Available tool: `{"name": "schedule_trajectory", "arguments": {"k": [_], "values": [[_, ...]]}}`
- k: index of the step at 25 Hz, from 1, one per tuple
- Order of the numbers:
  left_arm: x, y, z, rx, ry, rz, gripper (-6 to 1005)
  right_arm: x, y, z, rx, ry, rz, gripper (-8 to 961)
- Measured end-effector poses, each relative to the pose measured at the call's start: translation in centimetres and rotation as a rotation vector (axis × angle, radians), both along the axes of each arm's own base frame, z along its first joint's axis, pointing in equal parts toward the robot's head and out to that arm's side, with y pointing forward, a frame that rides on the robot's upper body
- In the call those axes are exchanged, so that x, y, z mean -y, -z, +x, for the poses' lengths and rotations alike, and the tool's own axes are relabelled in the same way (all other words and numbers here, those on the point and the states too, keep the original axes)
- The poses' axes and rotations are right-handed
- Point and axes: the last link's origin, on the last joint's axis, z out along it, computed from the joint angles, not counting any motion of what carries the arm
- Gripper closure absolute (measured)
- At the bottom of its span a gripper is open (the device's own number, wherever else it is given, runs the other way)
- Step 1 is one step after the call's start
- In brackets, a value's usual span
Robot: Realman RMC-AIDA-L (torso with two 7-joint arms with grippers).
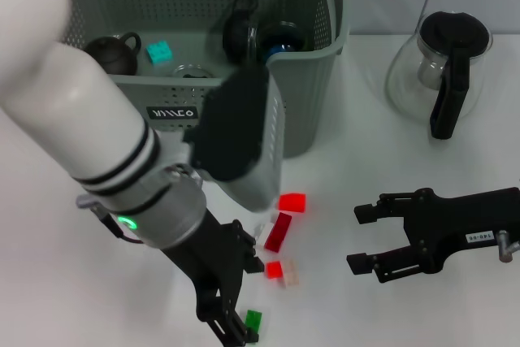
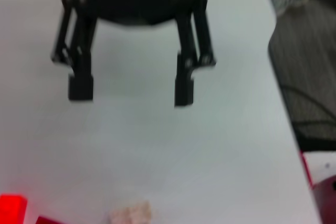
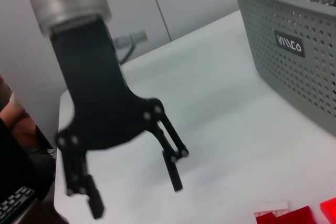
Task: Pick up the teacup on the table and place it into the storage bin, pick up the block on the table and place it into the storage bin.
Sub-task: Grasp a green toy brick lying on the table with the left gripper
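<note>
Now we judge the block step is in hand: our left gripper, fingers spread and empty, hangs beside the green block, near of the storage bin. Next, centre, descend, close. Right gripper waits spread.

White table bears storage bin, glass jug, coloured blocks.
</note>
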Motion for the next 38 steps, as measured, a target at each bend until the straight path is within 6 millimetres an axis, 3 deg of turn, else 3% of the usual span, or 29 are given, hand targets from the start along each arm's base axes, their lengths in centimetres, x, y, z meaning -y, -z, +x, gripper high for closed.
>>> {"name": "schedule_trajectory", "arguments": {"k": [8,18,38], "values": [[0.5,2.7,-0.8,-0.078,0.033,-0.005,192,0.0,0.0,0.0,-0.001,0.003,0.001,36],[0.1,4.5,-1.6,-0.127,0.068,0.038,196,-0.1,-0.1,0.1,-0.005,0.012,0.01,37],[0.9,5.9,-2.1,-0.168,0.088,0.027,220,-0.3,-0.2,0.1,-0.003,0.021,0.018,36]]}}
